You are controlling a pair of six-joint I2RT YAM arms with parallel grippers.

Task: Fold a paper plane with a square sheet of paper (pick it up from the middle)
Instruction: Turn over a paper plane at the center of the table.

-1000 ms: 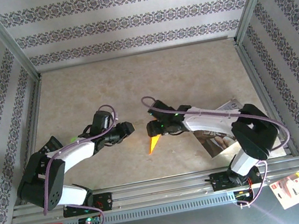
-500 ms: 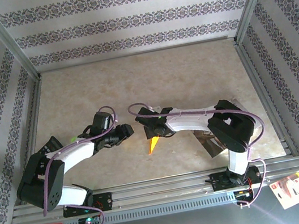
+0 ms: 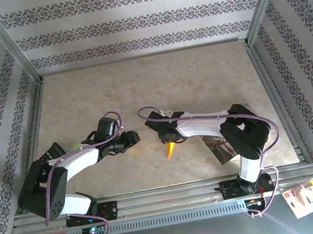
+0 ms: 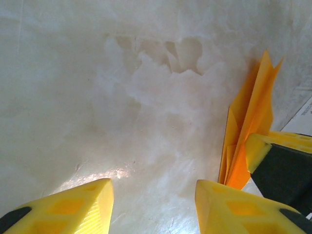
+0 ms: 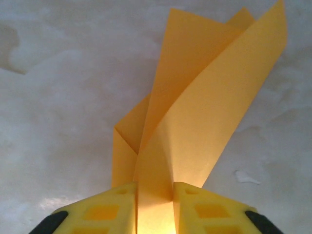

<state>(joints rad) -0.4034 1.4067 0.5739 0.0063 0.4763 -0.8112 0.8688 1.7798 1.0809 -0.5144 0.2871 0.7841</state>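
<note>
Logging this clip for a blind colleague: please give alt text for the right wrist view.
The right end effector is shut on the paper plane, folded bright orange paper that fans out from between its two yellow fingers in layered flaps. Behind it lies a pale, mottled tabletop.

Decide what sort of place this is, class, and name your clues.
Likely a boxed-in robot test bench: left arm and right arm bolted to an aluminium rail, patterned wall panels on three sides, a marbled tabletop.
</note>
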